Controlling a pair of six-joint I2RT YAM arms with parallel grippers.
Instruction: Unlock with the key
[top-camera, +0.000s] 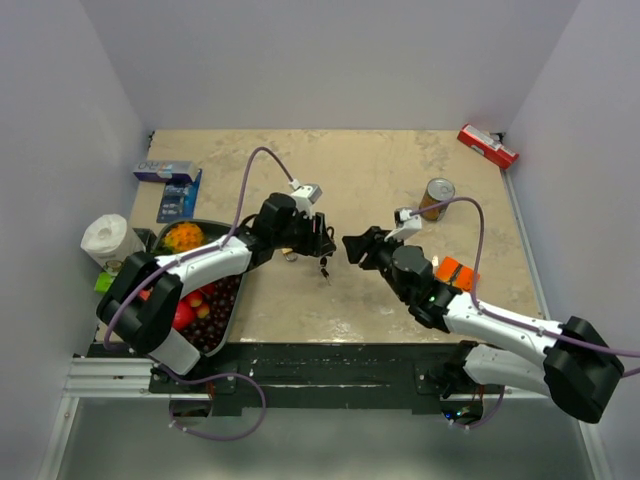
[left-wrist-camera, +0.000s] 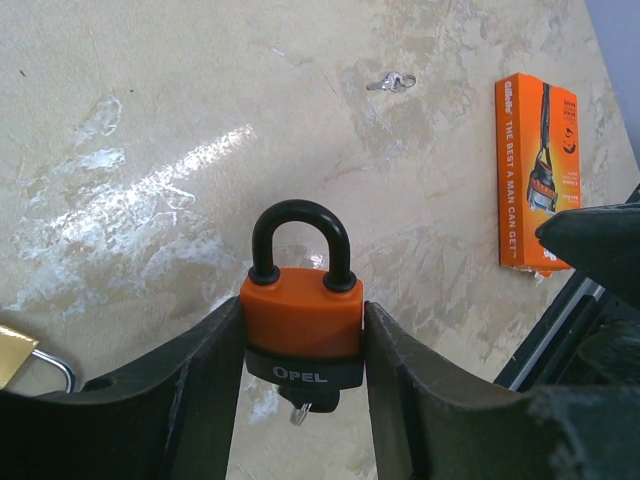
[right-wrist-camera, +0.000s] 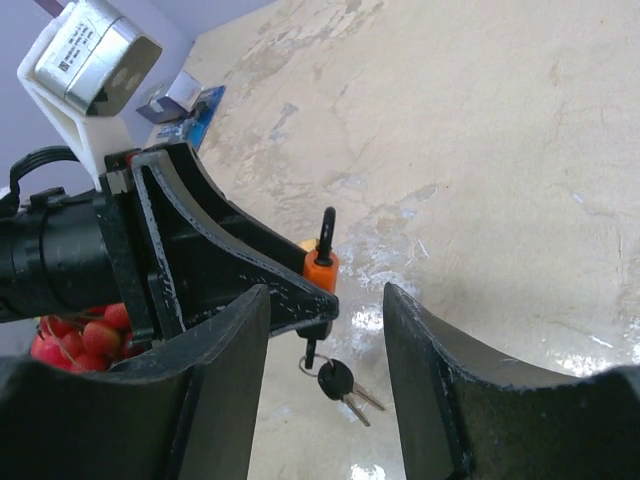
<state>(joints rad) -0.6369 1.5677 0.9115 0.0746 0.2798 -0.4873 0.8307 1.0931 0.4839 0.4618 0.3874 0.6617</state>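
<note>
While my left gripper (top-camera: 320, 242) clamps one orange padlock (left-wrist-camera: 302, 300), one black-headed key (right-wrist-camera: 335, 379) dangling beneath, my right gripper (right-wrist-camera: 326, 292) stands apart.

Two padlocks: one orange padlock (left-wrist-camera: 300, 312) and one brass padlock (left-wrist-camera: 16, 352). One key (left-wrist-camera: 303, 409) sits in the orange padlock's keyhole, and at least one black-headed spare key (right-wrist-camera: 335, 378) hangs from its ring. One silver key bunch (left-wrist-camera: 392, 82) is too small to count. Four boxes: one orange box (left-wrist-camera: 535, 170), one red box (top-camera: 487, 146), one blue box (top-camera: 165, 171) and one blue packet (top-camera: 180, 197). One can (top-camera: 436, 198), one paper roll (top-camera: 105, 237), one fruit tray (top-camera: 228, 318). Two robot arms: left arm (top-camera: 200, 262), right arm (top-camera: 500, 322).
</note>
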